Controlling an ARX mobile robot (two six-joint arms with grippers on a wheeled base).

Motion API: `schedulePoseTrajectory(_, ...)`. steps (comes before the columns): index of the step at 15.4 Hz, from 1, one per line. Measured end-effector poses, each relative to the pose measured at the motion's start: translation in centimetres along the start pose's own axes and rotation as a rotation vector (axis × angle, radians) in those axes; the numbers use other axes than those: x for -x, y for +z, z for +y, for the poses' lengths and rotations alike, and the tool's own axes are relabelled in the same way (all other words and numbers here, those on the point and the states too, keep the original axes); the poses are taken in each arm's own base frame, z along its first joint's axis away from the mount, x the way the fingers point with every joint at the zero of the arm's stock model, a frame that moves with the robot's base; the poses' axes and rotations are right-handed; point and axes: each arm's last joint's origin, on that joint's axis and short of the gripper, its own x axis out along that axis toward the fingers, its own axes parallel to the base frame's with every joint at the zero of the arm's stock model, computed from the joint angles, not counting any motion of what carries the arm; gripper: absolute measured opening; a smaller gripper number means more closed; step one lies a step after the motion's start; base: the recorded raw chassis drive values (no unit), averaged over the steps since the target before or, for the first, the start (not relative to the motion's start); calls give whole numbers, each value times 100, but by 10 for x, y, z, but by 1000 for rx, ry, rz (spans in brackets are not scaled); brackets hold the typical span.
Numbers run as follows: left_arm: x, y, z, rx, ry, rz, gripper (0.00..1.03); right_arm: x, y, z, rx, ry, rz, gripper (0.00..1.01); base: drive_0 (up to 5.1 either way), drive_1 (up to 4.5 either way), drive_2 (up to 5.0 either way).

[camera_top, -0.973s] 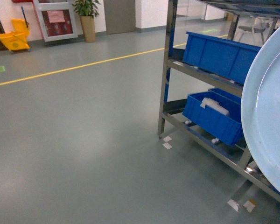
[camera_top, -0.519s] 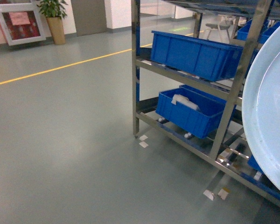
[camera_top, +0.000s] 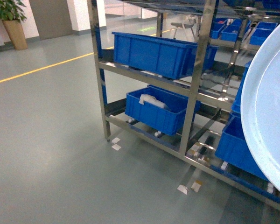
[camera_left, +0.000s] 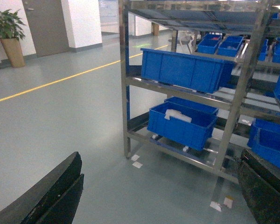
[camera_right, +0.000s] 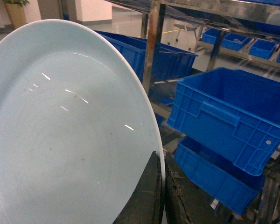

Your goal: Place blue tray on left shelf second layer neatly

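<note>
Tray held upright before the shelf

The tray (camera_right: 60, 135) is gripped at its rim by the right gripper (camera_right: 161, 191); the left gripper (camera_left: 154, 196) is spread wide, nothing held. The shelf (camera_top: 144, 74) carries crates (camera_top: 156, 51).

Blue tray (camera_top: 270, 116): pale sky-blue, glossy plastic, shallow round dish w/ raised rim. Held up on edge, tilted, at right of head view; only part in frame. Right wrist view: inner face (camera_right: 60, 135) fills left side, light glints and faint scuffs on it, rim pinched at lower edge.

Left shelf second layer (camera_top: 144, 74): stainless steel rail tier btwn angle posts, far-centre. Deep blue crate sits on it.
</note>
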Motion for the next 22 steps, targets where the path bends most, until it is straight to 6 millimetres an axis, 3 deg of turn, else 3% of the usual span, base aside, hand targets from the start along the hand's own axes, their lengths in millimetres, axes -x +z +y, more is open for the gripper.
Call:
schedulePoseTrajectory(17, 0, 0, 0, 0, 0, 3, 98, -1, -1, 0, -1, -1, 9, 2, -151, 264, -566)
schedulePoseTrajectory(22, 0, 1, 0, 0, -1, -5, 98, 0, 0, 0, 0, -3, 0, 2, -134, -134, -134)
